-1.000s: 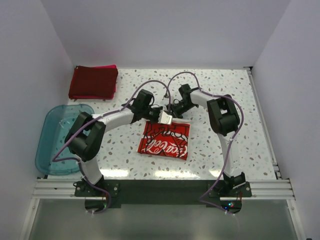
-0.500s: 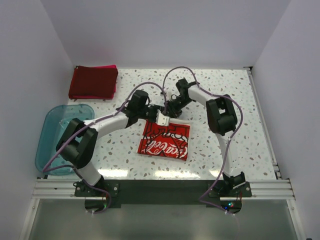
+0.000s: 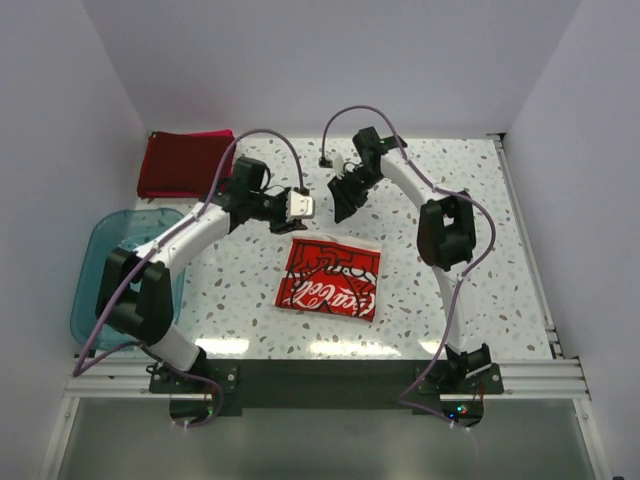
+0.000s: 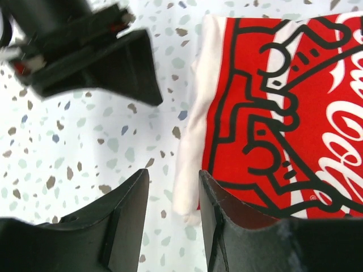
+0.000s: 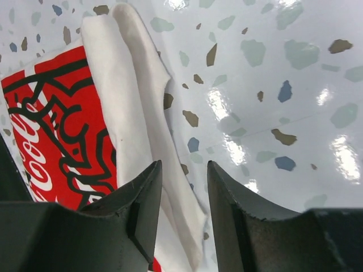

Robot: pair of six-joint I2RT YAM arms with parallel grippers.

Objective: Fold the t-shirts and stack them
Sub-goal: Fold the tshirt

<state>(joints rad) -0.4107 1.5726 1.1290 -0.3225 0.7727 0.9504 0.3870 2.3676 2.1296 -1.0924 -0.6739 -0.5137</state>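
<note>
A folded cream-white t-shirt point(image 3: 330, 278) with a red print and white script lies flat at the table's middle. My left gripper point(image 3: 303, 207) hovers just beyond its far left corner, jaws open and empty. In the left wrist view the shirt's white edge point(image 4: 190, 136) shows below the left gripper point(image 4: 172, 177). My right gripper point(image 3: 340, 204) hangs over the far edge, also open and empty. Under the right gripper point(image 5: 182, 165) the white folded hem point(image 5: 127, 107) lies on the table. A dark red t-shirt point(image 3: 187, 165) rests folded on a pink one point(image 3: 218, 133) at the back left.
A translucent teal tub point(image 3: 95, 268) sits at the left edge of the speckled table point(image 3: 450, 170). White walls close in the left, back and right sides. In the left wrist view the right gripper's black body point(image 4: 91, 56) is close by, at upper left.
Both grippers opened, let go of the shirt's far edge and pulled back from it. The left arm swung toward the back left, the right one rose toward the back.
</note>
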